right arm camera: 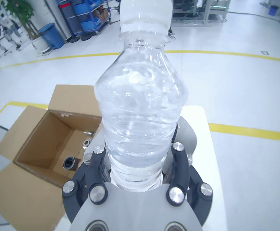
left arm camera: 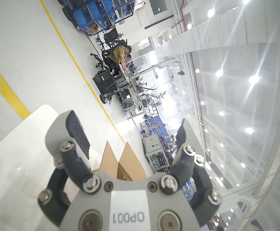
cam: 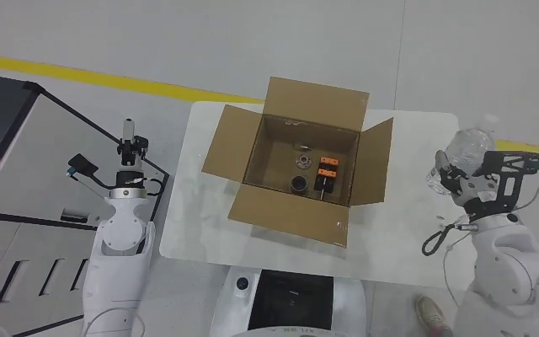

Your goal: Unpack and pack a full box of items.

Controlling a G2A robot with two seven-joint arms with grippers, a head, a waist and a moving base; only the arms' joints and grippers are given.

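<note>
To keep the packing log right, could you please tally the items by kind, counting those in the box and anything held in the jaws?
Clear water bottle, in the jaws: 1
Black cylinder: 1
Small silvery metal parts: 2
Orange-and-black parts: 2
Total: 6

Industrial robotics hall, yellow floor lines (cam: 126, 82), racks of blue bins (right arm camera: 85, 20), workbenches (left arm camera: 129, 87), high ceiling lights (left arm camera: 253, 79)

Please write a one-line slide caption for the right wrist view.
Right claw grips a clear water bottle, open cardboard box on the table beyond.
</note>
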